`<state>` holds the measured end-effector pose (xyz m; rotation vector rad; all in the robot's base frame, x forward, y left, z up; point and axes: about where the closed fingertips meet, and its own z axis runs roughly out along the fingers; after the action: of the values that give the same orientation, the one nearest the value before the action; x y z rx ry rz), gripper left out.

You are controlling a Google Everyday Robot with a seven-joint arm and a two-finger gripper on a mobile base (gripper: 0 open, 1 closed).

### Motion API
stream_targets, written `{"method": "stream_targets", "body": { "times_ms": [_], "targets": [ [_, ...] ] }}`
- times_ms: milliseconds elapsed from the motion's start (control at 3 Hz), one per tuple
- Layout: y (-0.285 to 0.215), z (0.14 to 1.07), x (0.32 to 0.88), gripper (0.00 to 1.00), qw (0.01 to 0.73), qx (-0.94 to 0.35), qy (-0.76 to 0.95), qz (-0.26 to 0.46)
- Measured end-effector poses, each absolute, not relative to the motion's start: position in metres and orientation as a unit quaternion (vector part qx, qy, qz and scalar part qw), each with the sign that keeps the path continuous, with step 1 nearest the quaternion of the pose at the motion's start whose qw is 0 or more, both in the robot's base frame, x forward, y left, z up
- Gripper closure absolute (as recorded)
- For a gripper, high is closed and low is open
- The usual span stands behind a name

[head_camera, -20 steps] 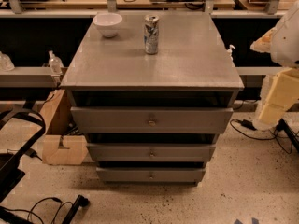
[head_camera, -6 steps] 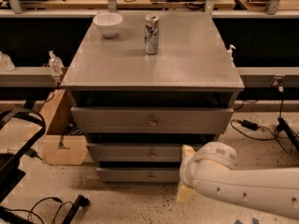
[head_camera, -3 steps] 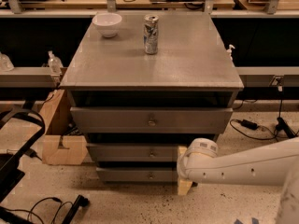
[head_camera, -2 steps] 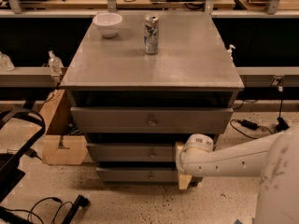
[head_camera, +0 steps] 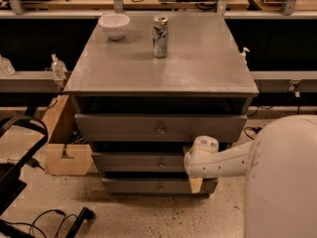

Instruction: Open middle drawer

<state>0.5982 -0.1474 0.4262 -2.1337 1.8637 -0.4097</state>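
Observation:
The middle drawer (head_camera: 133, 161) is the slim grey second drawer of the cabinet, with a small brass knob (head_camera: 160, 163) at its centre. Its front stands a little further back than the top drawer's front. My gripper (head_camera: 194, 182) is at the end of my white arm (head_camera: 223, 160), which reaches in from the right. The gripper hangs in front of the right ends of the middle and lowest drawers, to the right of the knob. It hides the middle drawer's right end.
The taller top drawer (head_camera: 124, 127) and the lowest drawer (head_camera: 138, 186) have similar knobs. A white bowl (head_camera: 114, 25) and a can (head_camera: 160, 29) stand on the cabinet top (head_camera: 198, 68). A wooden box (head_camera: 67, 157) sits to the left. Cables (head_camera: 54, 219) lie on the floor.
My arm has swung in from the right and moved down and left, bringing the gripper against the right part of the lower drawers. The drawers have not moved.

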Motion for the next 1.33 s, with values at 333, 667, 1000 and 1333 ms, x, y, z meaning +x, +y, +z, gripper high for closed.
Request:
{"method": "stream_targets", "body": {
  "times_ms": [333, 667, 1000, 1333],
  "targets": [
    [-0.149, 0.411, 0.604, 0.16, 0.118, -0.738, 0.649, -0.140],
    [-0.146, 0.397, 0.600, 0.39, 0.098, -0.730, 0.664, -0.129],
    [-0.147, 0.397, 0.598, 0.70, 0.094, -0.727, 0.668, -0.128],
    [-0.147, 0.399, 0.598, 0.94, 0.094, -0.727, 0.668, -0.128]
  ]
}}
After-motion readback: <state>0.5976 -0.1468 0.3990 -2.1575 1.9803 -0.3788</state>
